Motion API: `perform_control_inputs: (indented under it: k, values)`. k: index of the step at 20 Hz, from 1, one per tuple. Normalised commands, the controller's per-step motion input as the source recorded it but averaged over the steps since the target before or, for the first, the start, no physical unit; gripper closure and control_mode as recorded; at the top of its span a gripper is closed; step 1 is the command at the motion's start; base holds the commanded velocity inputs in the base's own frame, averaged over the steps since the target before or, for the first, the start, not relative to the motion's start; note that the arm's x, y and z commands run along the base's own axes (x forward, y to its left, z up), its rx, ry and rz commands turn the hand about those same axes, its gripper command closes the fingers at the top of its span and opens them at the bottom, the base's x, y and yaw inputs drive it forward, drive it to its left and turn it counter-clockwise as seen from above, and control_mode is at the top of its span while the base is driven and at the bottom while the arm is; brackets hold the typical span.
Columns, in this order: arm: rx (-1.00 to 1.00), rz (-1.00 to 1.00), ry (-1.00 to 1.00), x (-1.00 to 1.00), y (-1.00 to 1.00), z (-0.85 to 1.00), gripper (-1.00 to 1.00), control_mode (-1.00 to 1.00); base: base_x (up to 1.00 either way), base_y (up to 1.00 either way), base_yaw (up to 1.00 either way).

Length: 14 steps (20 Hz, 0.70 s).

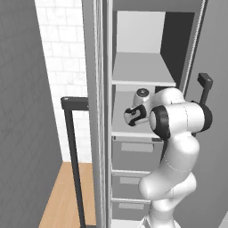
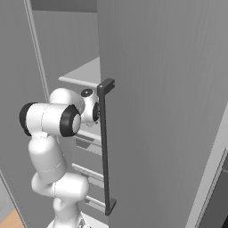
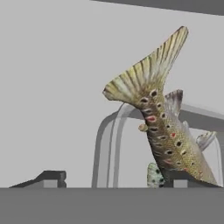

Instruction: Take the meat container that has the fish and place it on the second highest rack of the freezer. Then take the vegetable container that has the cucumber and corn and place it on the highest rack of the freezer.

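Looking thru hand cam, you see gripper (image 3: 116,178) w/ jaws apart, clamped on nothing; its right tip is just beside the fish (image 3: 164,127). Fish stands tail-up in the clear container (image 3: 109,144), inside the freezer (image 1: 138,67).

The arm (image 1: 176,133) reaches forward into the open freezer (image 1: 142,67), its hand (image 3: 113,177) between two shelves, the upper shelf (image 1: 142,71) above it and drawers (image 1: 133,156) stacked below. In the hand view the container (image 3: 109,144) sits just ahead of the fingertips (image 3: 52,177), with the fish (image 3: 162,118) standing in it, tail up, toward the right
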Motion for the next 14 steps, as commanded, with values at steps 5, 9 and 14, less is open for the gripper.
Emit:
perform_control_inputs:
  k: [5, 9, 14]
  values:
    - [0.00, 0.00, -0.22, -0.49, 0.00, 0.01, -1.00, -1.00, 0.00, 0.00, 0.00]
    - [0.00, 0.00, -0.29, -0.80, -0.01, 0.20, -1.00, -1.00, 0.00, 0.00, 0.00]
    - [0.00, -0.09, -0.04, -0.62, -0.01, 0.70, -1.00, -1.00, 0.00, 0.00, 0.00]
